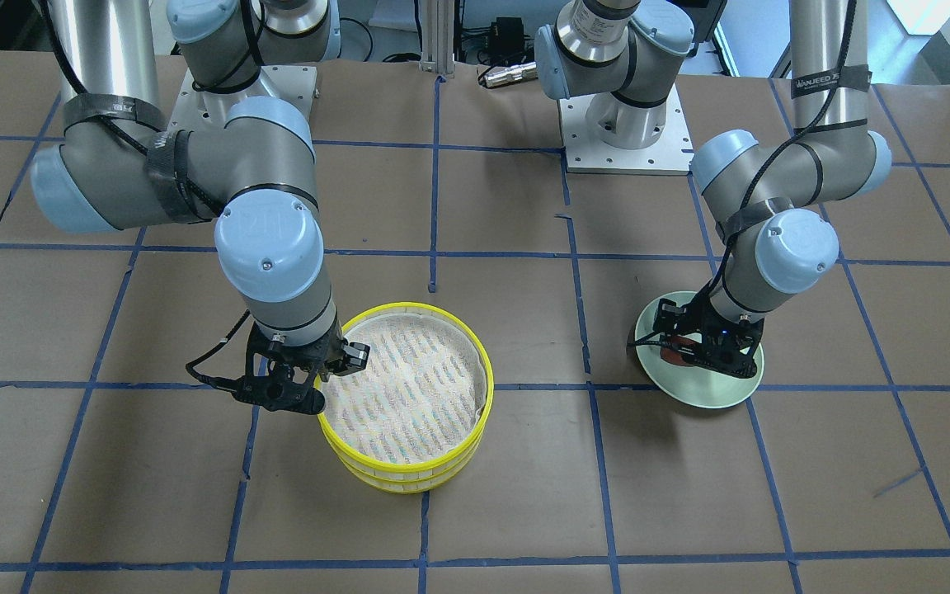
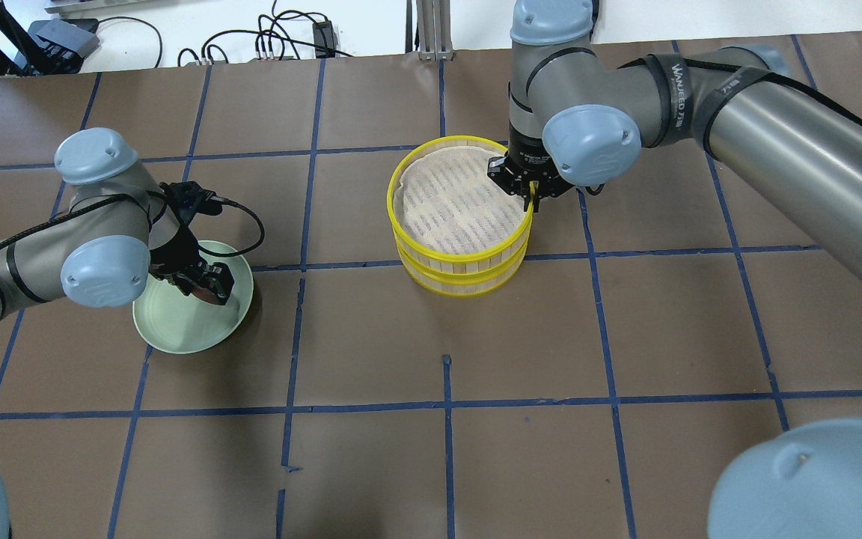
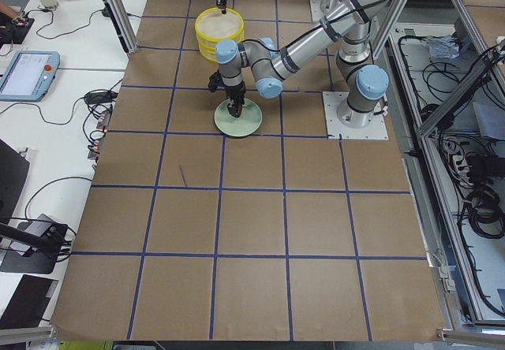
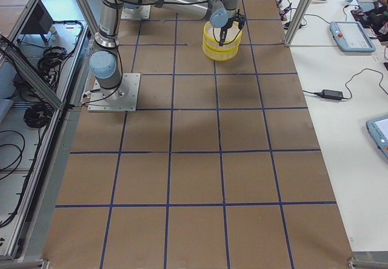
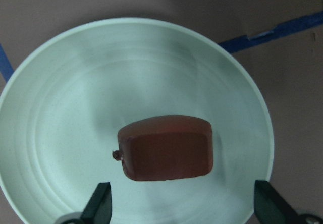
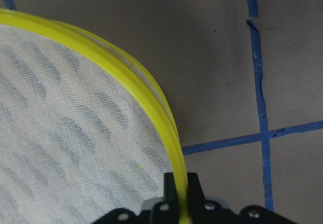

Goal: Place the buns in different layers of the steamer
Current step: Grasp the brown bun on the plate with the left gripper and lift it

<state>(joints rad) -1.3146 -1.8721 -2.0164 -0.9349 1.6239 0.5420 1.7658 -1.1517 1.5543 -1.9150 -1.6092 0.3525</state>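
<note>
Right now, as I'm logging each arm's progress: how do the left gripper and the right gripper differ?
The left gripper hangs over the pale green plate; the right gripper is at the steamer edge. The left gripper's fingers are open around the reddish-brown bun, not gripping it; the right gripper's fingers are shut on the steamer's top yellow rim. Both point downward.
</note>
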